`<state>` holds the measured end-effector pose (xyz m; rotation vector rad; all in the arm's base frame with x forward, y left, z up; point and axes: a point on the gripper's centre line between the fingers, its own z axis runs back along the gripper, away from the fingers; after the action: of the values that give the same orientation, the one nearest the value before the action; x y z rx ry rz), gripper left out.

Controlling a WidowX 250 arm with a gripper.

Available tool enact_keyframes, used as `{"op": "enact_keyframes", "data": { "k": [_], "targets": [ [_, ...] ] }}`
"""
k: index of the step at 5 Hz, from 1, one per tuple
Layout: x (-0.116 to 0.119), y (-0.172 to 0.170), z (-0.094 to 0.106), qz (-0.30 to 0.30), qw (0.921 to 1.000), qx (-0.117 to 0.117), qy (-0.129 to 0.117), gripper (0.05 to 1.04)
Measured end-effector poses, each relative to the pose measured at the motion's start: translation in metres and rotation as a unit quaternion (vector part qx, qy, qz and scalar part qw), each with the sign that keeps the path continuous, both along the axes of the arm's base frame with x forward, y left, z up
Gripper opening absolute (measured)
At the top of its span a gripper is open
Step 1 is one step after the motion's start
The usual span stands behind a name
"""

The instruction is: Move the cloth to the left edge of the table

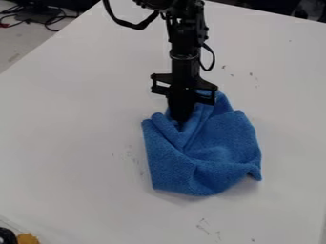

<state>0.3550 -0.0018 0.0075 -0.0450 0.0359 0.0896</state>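
The black gripper (181, 122) hangs down from the top of the view, its tips in the upper left part of the blue cloth (219, 147). Its fingers stand close together, shut on the cloth, and folds run out from where they grip. The cloth lies bunched and creased right of the middle of the white table (76, 143), with its lower part spread toward the front. The very ends of the fingers are hidden among the folds.
At the lower left corner, a black object (7, 236) and an orange-brown one (27, 238) show beside the table's edge. Dark cables (54, 20) lie beyond the table at the upper left. Small dark marks dot the tabletop.
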Motion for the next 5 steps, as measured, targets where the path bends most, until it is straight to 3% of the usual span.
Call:
{"op": "enact_keyframes", "data": {
  "k": [1, 3, 4, 5],
  "targets": [
    [-0.001, 0.004, 0.005, -0.001, 0.9999, 0.012, 0.010, 0.074],
    [0.001, 0.019, 0.043, 0.010, 0.9995, 0.025, -0.016, 0.071],
    [-0.002, 0.026, 0.056, 0.020, 0.9995, 0.010, -0.020, 0.069],
    [-0.003, 0.035, 0.060, 0.041, 0.9987, -0.022, -0.021, 0.069]
  ]
}}
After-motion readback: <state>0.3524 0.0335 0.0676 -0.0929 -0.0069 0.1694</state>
